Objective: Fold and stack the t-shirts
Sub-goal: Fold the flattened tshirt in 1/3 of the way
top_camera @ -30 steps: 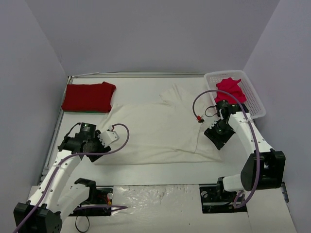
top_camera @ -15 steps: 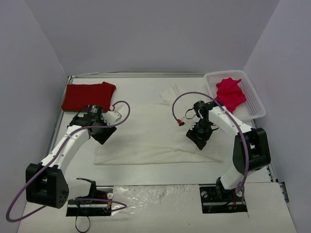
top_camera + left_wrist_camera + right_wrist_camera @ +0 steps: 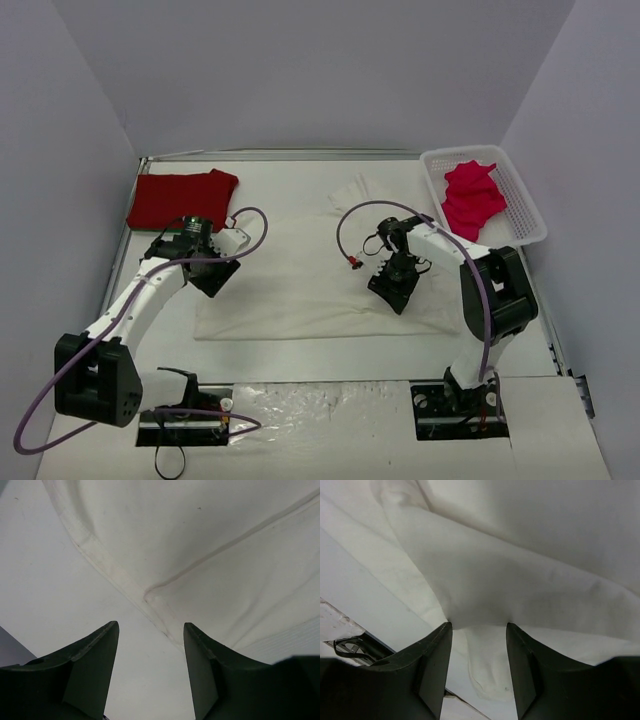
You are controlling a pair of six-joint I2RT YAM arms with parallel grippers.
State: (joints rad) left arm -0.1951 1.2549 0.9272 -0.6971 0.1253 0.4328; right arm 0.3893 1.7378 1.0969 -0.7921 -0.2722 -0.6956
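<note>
A large cream-white t-shirt [image 3: 300,285] lies spread over the middle of the table. A red t-shirt [image 3: 180,198] lies folded at the far left. A pinkish-red t-shirt [image 3: 472,195] is bunched inside the basket. My left gripper [image 3: 213,278] hovers at the white shirt's left edge. In the left wrist view the left gripper [image 3: 150,626] is open over bare table, just short of the shirt's hem [image 3: 150,597]. My right gripper [image 3: 393,292] is over the shirt's right part. Seen from its wrist, the right gripper [image 3: 478,625] is open, its tips at a raised fold [image 3: 485,587].
A white lattice basket [image 3: 522,205] stands at the far right corner. Purple cables loop above both wrists. Grey walls close in the table on the left, back and right. The arm bases sit at the near edge.
The right gripper has moved left across the white shirt, towards its middle. The left gripper moved farther away and slightly right to the shirt's left edge, then held still.
</note>
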